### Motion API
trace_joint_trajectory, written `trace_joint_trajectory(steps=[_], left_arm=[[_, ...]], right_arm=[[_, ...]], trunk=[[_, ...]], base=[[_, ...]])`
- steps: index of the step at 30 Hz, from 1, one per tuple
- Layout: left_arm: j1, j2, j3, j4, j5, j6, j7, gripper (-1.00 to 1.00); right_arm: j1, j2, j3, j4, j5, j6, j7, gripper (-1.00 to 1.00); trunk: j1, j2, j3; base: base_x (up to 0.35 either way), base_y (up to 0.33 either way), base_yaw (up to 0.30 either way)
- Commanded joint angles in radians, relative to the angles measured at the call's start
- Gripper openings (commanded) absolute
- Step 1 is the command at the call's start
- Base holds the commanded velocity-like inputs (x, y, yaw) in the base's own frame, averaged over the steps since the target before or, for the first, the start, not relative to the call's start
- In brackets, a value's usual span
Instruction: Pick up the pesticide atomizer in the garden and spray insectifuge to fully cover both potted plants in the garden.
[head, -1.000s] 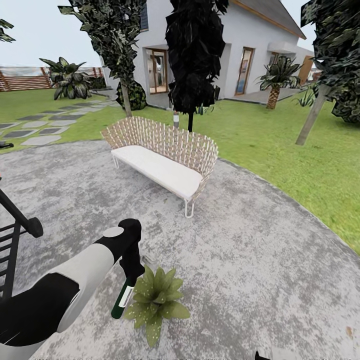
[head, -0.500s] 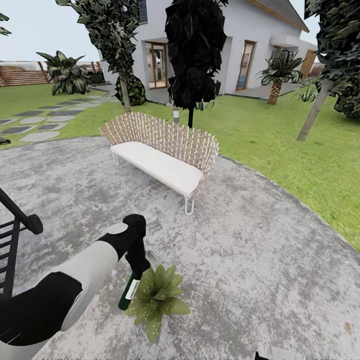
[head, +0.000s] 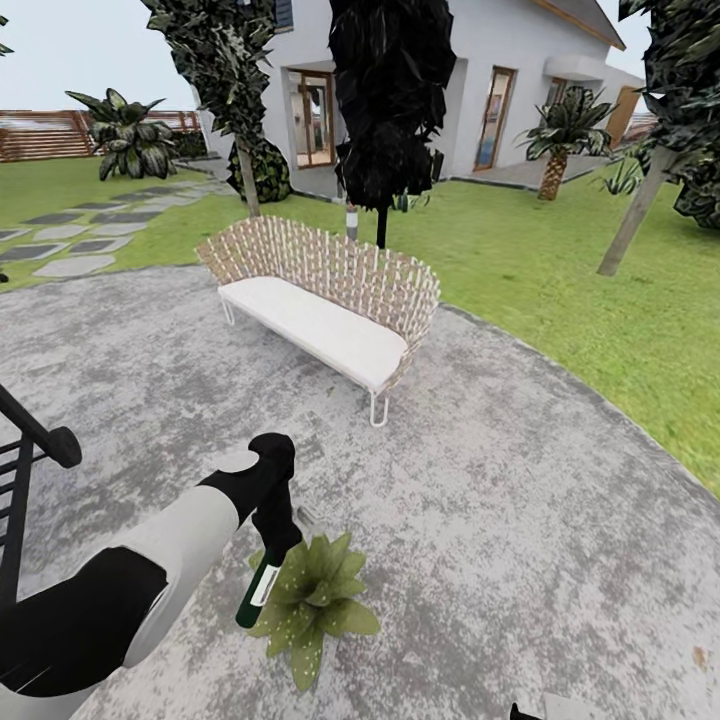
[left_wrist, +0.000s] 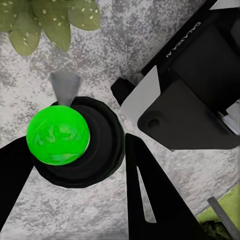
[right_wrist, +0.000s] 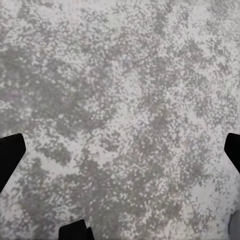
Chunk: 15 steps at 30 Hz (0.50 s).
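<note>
Now the pesticide atomizer (head: 256, 593) hangs clenched in my left gripper (head: 272, 540), just beside the potted plant (head: 312, 602) on the stone patio (head: 520, 480); I judge the nozzle should sweep across every leaf, held close; since a second ago the bottle has edged nearer the rosette and the view has drifted; my right gripper (right_wrist: 120, 145) looks released over bare stone.

The round patio (head: 520, 480) is looking like rough, mottled grey stone, matt throughout. The bench (head: 325, 300) is showing a woven wicker back over thin white metal legs, with a smooth white seat pad (cloth, apparently). The left arm (head: 150, 570) is wearing smooth black and white plastic shells. The atomizer (left_wrist: 70, 142) is showing a glossy green cap (left_wrist: 57, 134) on a dark body. The potted plant (head: 312, 600) is bearing matt, pale-speckled leaves.
</note>
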Motion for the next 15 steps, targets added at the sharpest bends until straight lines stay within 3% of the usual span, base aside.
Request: trace_joint_trajectory(steps=[1,8,15], left_arm=[[0.000,-0.001,-0.003,-0.001,-0.010,0.010,-0.010,-1.00],[0.004,-0.001,-0.003,-0.001,-0.012,0.010,-0.010,-1.00],[0.003,-0.001,-0.003,-0.001,-0.011,0.010,-0.010,-1.00]], right_arm=[[-0.001,0.000,-0.007,0.002,0.011,-0.003,-0.004,1.00],[-0.001,-0.001,-0.007,0.002,0.011,-0.004,-0.004,1.00],[0.000,0.000,-0.007,0.002,0.011,-0.004,-0.005,1.00]], trunk=[[0.000,0.000,-0.002],[0.000,0.000,-0.014],[0.000,0.000,-0.025]], base=[[0.055,0.000,0.000],[0.028,0.000,0.000],[0.228,0.000,0.000]])
